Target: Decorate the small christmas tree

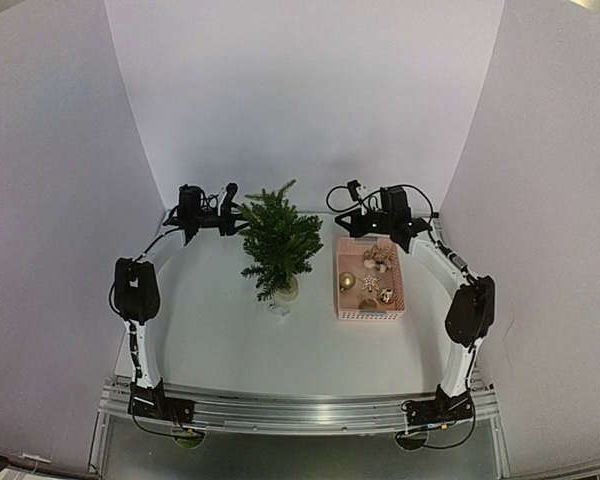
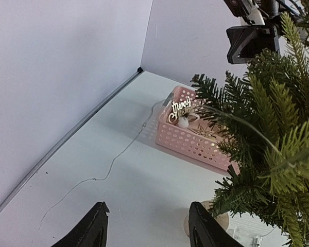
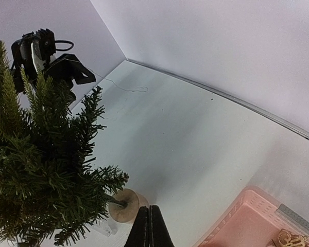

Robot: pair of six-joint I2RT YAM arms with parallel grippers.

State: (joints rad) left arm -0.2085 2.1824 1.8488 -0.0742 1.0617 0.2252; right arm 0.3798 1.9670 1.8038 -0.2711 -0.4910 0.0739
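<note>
The small christmas tree (image 1: 278, 240) stands upright on its pale round base (image 1: 286, 290) at mid table, with no ornaments showing on it. It fills the right of the left wrist view (image 2: 268, 139) and the left of the right wrist view (image 3: 36, 164). My left gripper (image 1: 236, 205) hovers at the tree's upper left, open and empty (image 2: 149, 229). My right gripper (image 1: 336, 198) hovers at the tree's upper right, between tree and basket. Its fingers are pressed together (image 3: 148, 226) with nothing visible between them.
A pink perforated basket (image 1: 342, 300) right of the tree holds several ornaments, among them a gold ball (image 1: 347, 282) and a gold "Merry Christmas" sign (image 2: 181, 109). A thin wire (image 2: 113, 164) lies on the table behind. A small clear piece (image 1: 278, 308) lies by the base. White walls enclose the table.
</note>
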